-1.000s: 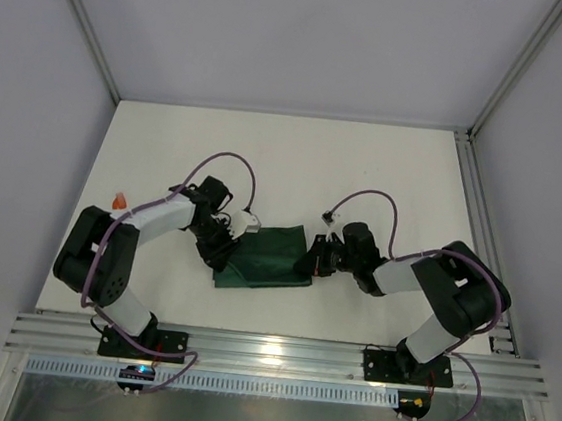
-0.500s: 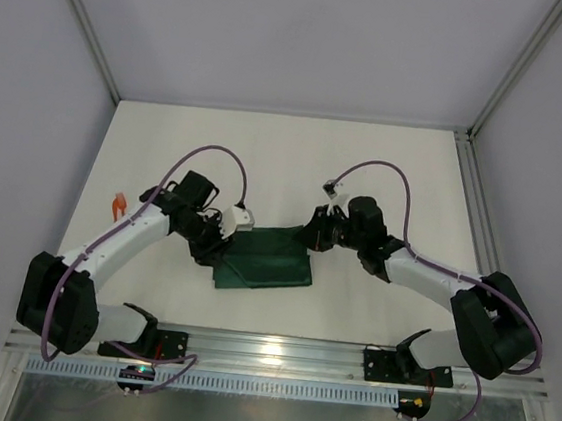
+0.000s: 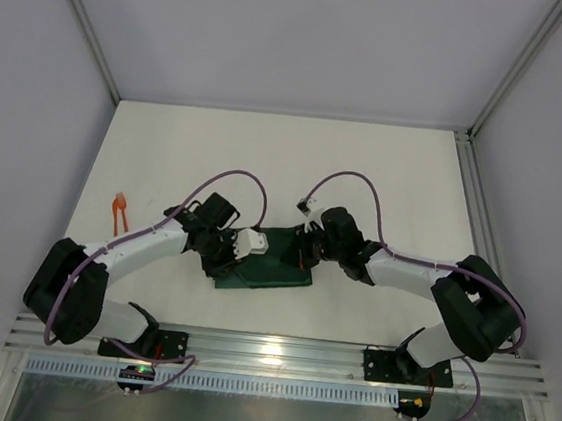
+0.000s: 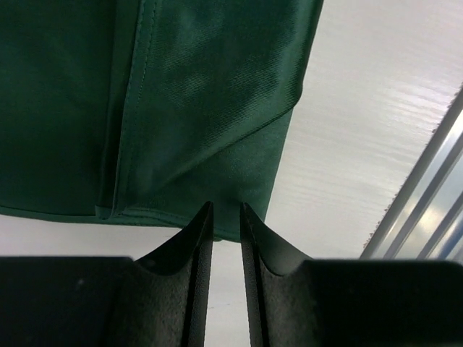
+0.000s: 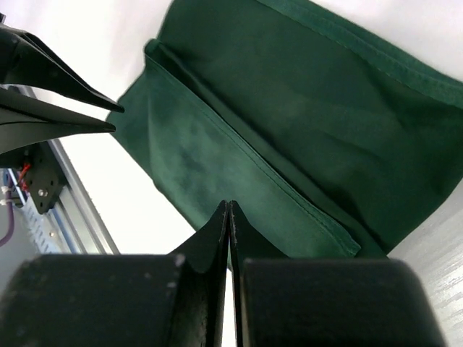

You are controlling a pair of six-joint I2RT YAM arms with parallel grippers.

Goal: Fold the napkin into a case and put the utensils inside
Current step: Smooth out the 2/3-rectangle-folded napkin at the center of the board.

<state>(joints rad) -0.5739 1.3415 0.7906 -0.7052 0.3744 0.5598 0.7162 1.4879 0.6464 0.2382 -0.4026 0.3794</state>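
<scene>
The dark green napkin [image 3: 273, 267] lies folded into a narrow oblong on the white table, with layered hems showing in the left wrist view [image 4: 181, 108] and the right wrist view [image 5: 304, 130]. My left gripper [image 3: 227, 258] is at its left end, its jaws [image 4: 225, 210] a narrow gap apart over the cloth's corner, with nothing between them. Shut and empty, my right gripper [image 3: 301, 257] hovers over the napkin's right part, fingertips [image 5: 229, 205] at the folded edge. The orange utensils [image 3: 119, 212] lie far left on the table, away from both grippers.
An aluminium rail [image 3: 266, 350] runs along the table's near edge, also seen in the left wrist view [image 4: 427, 195]. Grey walls enclose the table on three sides. Purple cables [image 3: 239, 178] arch above both wrists. The left fingers [image 5: 58, 90] show in the right wrist view.
Both grippers are still over the napkin's ends, the right one slightly further left. The left jaws have narrowed and the right jaws have stayed shut.
</scene>
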